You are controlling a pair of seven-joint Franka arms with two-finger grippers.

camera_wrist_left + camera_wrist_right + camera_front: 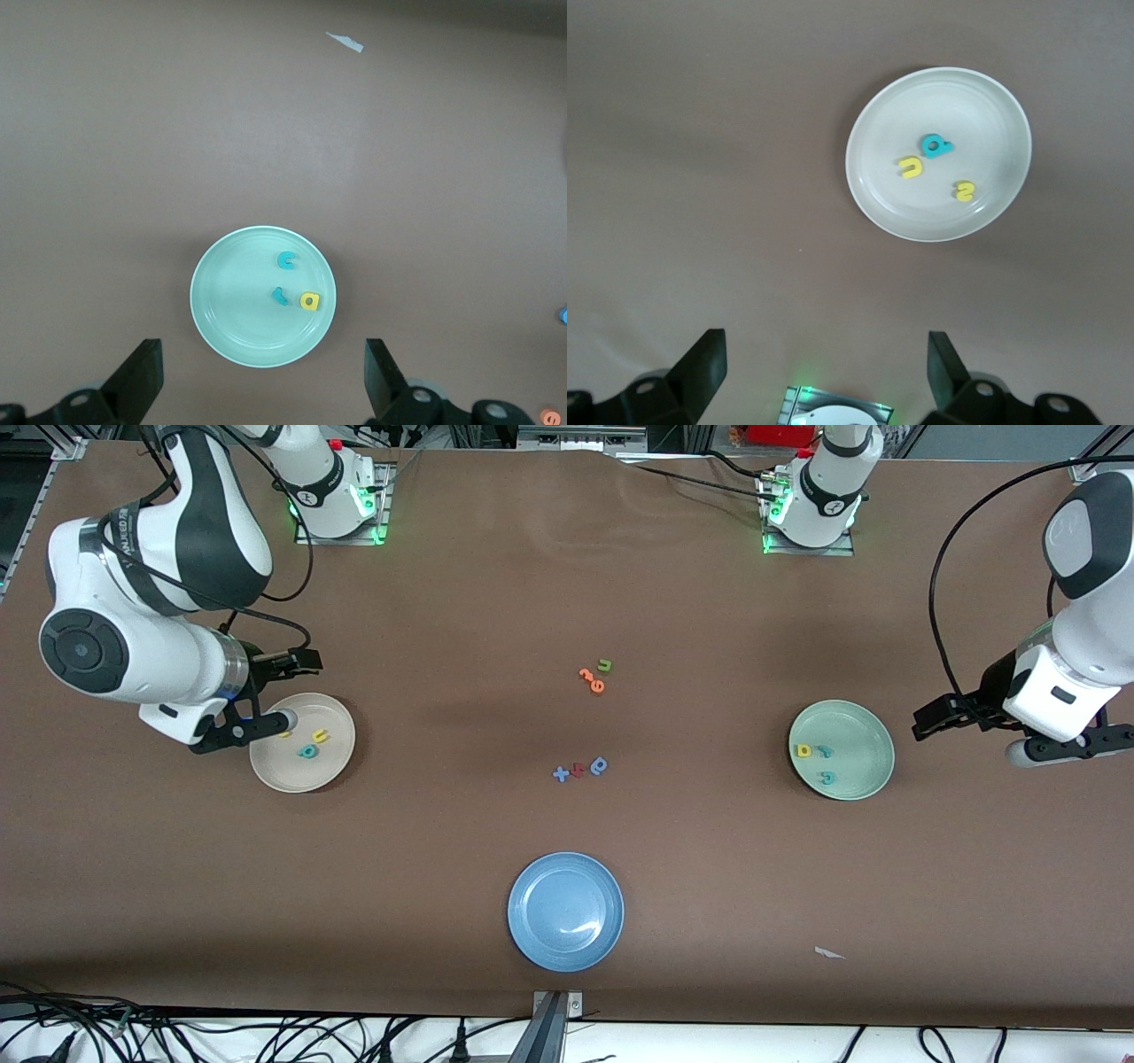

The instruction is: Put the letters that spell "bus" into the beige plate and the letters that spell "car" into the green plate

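The beige plate point(330, 717) lies at the right arm's end of the table and holds a teal b point(936, 145), a yellow u point(912, 167) and a yellow s point(966, 190). High above the plate's edge hangs my right gripper point(824, 341), open and empty. At the left arm's end, the green plate point(864, 731) carries a teal c point(286, 260), a teal r point(281, 296) and a yellow a point(308, 301). My left gripper point(263, 345) is raised beside that plate, open with nothing in it.
A blue plate point(565, 911) sits near the front edge at mid-table. In the middle lie orange letters with a green u point(605, 665), and blue and red letters point(580, 769) nearer the camera. A paper scrap point(828, 953) lies toward the left arm's end.
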